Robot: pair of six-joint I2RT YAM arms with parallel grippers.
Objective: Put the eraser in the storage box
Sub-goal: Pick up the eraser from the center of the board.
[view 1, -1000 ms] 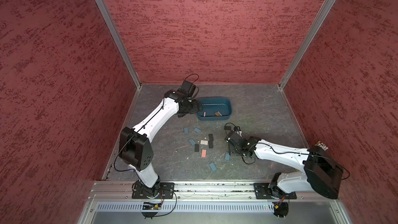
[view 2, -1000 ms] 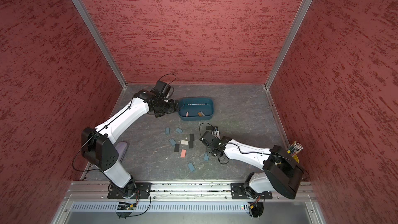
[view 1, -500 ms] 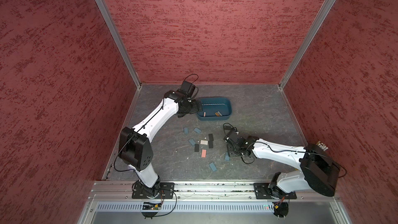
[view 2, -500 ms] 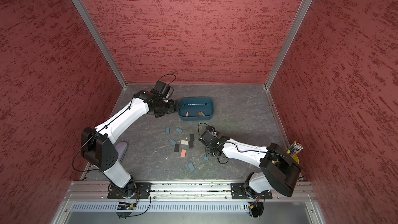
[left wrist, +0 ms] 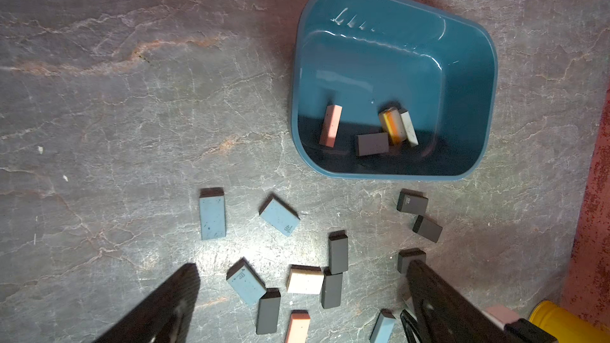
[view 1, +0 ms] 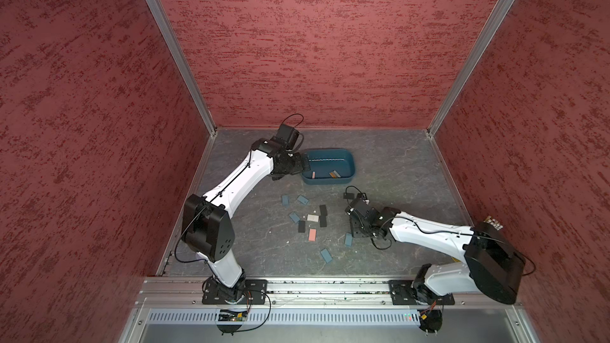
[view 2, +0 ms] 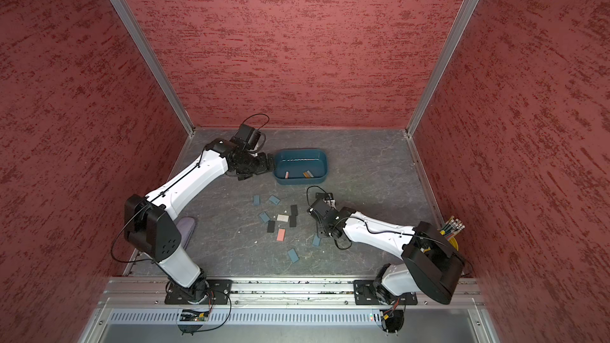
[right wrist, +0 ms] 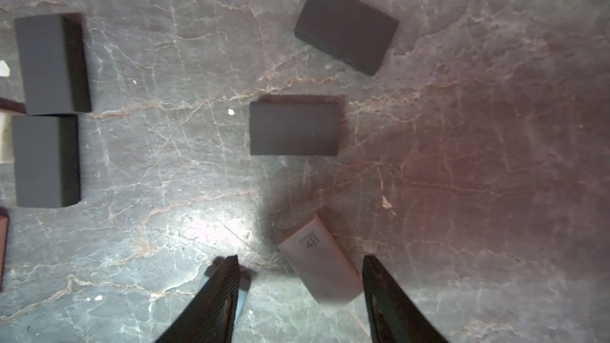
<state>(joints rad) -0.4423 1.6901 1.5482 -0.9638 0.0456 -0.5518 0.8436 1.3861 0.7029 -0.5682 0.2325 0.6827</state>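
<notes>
Right wrist view showed the right gripper (right wrist: pixel 300 260), jaws apart, straddling a pale eraser (right wrist: pixel 318 265) marked 4B lying skewed on the worktop (right wrist: pixel 495 160), not yet clamped. In a top view the storage box (view 1: pixel 330 182) sat at eleven o'clock from that gripper, the left gripper (view 1: pixel 304 163) spread wide beside it. Grasping looked in hand; next, close squarely, then lift

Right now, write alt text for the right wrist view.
The right claw, jaws open, straddles a pale eraser stamped 4B on the grey veined table. Several dark erasers lie flat ahead of it.
</notes>
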